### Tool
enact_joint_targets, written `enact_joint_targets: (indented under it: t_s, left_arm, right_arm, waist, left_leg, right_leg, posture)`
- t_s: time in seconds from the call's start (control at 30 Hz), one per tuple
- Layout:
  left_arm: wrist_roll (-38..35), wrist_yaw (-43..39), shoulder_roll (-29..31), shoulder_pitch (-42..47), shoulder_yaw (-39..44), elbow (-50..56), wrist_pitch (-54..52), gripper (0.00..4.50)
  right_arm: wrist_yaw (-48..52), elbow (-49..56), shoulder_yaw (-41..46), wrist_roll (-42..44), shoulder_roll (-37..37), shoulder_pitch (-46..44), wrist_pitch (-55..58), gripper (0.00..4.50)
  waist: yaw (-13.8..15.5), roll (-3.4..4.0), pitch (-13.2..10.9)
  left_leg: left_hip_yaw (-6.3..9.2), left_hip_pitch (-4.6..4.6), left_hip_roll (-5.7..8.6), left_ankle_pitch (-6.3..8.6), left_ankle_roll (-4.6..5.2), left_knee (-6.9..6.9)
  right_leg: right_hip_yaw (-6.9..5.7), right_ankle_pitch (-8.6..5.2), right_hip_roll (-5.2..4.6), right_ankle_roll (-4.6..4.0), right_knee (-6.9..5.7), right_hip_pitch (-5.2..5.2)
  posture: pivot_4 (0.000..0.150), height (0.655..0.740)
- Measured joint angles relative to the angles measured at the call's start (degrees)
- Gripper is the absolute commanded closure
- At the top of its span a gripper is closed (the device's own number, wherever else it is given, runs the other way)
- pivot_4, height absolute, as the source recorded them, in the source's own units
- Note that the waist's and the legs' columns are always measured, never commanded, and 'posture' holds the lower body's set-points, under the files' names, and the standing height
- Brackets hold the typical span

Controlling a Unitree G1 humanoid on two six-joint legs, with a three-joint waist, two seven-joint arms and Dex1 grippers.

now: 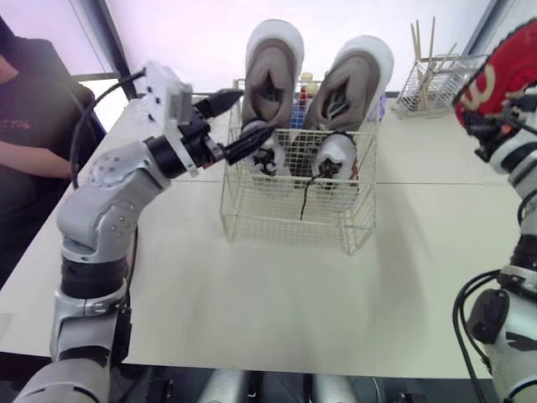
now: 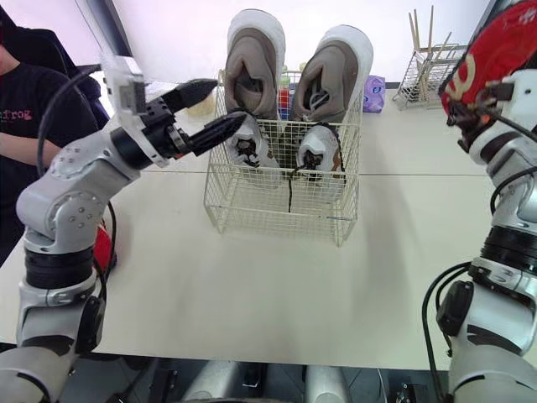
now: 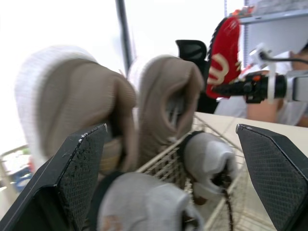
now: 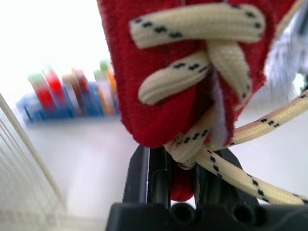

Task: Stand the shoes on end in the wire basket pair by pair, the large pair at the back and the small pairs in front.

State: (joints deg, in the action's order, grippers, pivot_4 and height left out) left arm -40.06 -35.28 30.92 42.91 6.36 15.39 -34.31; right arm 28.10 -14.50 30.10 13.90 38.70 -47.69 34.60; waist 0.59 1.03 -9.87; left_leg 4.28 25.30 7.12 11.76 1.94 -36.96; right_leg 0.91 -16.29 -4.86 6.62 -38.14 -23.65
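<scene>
Right claw (image 4: 180,175) around red shoe (image 2: 503,50) — basket (image 2: 268,206) apart

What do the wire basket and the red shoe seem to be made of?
The wire basket looks like thin metal wire, white-coated, judging by its fine open grid. The red shoe seems suede or felt-like, matte and fuzzy; its laces are round woven cord, cream with black flecks.
</scene>
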Motion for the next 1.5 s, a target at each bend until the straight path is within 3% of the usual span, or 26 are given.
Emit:
enact_joint_targets:
  t_s: [0.3,0.53,0.77,1.1,1.3,1.5]
  left_arm:
    - [1.13,-0.61,2.90,1.67,1.87,-2.45,-0.08,0.00]
    - [0.51,-1.44,5.93,4.52,4.97,-5.85,-1.29,0.00]
    - [-5.92,-4.44,8.24,7.41,7.48,-7.01,-7.16,0.00]
    - [-27.31,-3.89,13.60,12.34,12.76,-12.19,-29.85,0.00]
    - [-30.66,-4.78,17.33,13.38,12.08,-13.18,-37.33,0.00]
    - [-31.89,-4.82,17.46,15.36,9.87,-13.92,-42.14,0.00]
  right_arm:
    - [7.41,4.67,-5.86,7.17,0.02,-7.03,-10.01,4.43]
    - [22.64,9.09,-15.08,11.96,6.60,-11.60,-8.54,4.43]
    - [36.74,14.11,-23.19,14.81,10.08,-16.52,-7.83,4.43]
    - [51.06,9.25,-40.69,-2.08,7.49,-20.29,-38.55,4.43]
    - [62.10,7.49,-47.71,-7.31,8.68,-23.64,-46.32,4.43]
    - [62.55,0.44,-52.44,-18.43,8.43,-27.91,-58.43,4.43]
  waist:
    - [-0.04,0.00,-0.01]
    - [-0.18,-0.05,-0.05]
    - [-0.40,-0.12,-0.09]
    - [-1.44,-0.27,-0.18]
    - [-1.33,-0.35,-0.23]
    - [-1.40,-0.36,-0.23]
  left_leg:
    - [0.02,0.00,-0.02,0.00,0.00,0.00]
    - [0.03,0.03,-0.03,0.02,0.02,0.03]
    - [0.04,0.01,-0.04,0.21,0.31,0.03]
    - [0.05,0.02,-0.04,0.00,-0.03,0.02]
    - [0.06,0.03,-0.04,0.00,-0.04,0.02]
    - [0.06,0.02,-0.04,-0.02,-0.11,0.02]
  right_leg:
    - [0.01,0.02,0.05,0.01,0.02,0.01]
    - [0.01,0.02,0.05,0.00,0.02,-0.05]
    - [0.02,0.02,0.04,0.00,0.03,-0.06]
    - [0.01,0.02,0.08,0.01,-0.04,-0.14]
    - [0.02,0.02,0.08,0.01,-0.04,-0.37]
    - [0.05,0.02,0.10,0.01,-0.11,-0.45]
  posture:
    - [0.150,0.7400]
    - [0.150,0.7400]
    - [0.150,0.7400]
    - [0.150,0.7400]
    - [0.150,0.7400]
    - [0.150,0.7400]
